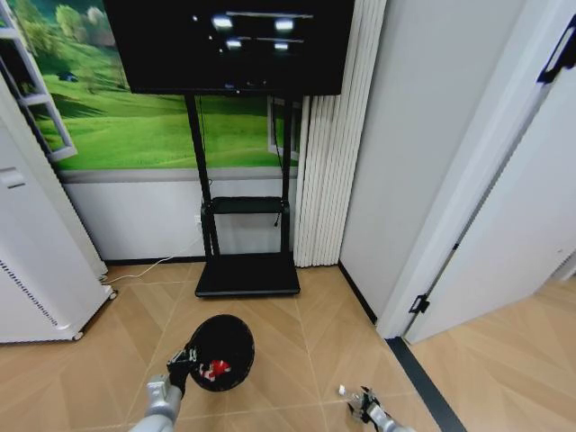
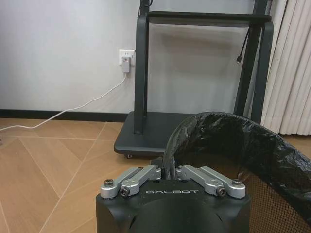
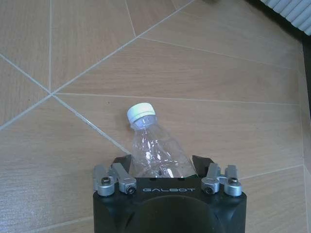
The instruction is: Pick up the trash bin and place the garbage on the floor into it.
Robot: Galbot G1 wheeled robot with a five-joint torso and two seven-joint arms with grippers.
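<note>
While the white perforated appliance (image 1: 36, 288) is standing well off beyond the left gripper (image 1: 183, 363) on that arm's outer side, the gripper itself is clamping the rim of the trash bin (image 1: 222, 351), holding it tipped so its mouth is facing up toward the head camera. Its fingers (image 2: 144, 175) are pinching the near edge of the black liner bag (image 2: 233, 141), one side inside the rim and one outside, as the left wrist view is showing. Just past the gripper, inside the bin, a red-and-white piece of garbage (image 1: 217, 367) is lying against the dark liner. Farther ahead of this gripper, the black TV stand (image 1: 247, 270) is sitting against the wall, with a white cable (image 2: 73, 112) trailing from a wall socket (image 2: 126, 59) across the wooden floor (image 1: 315, 342).

To the right, the right gripper (image 1: 358, 402) is hanging low over the floor, well apart from the bin. It is closing on a clear plastic bottle (image 3: 154, 148), whose body is sitting between the jaws while its white cap (image 3: 141, 112) is pointing away from the gripper, forward over the floorboards.
</note>
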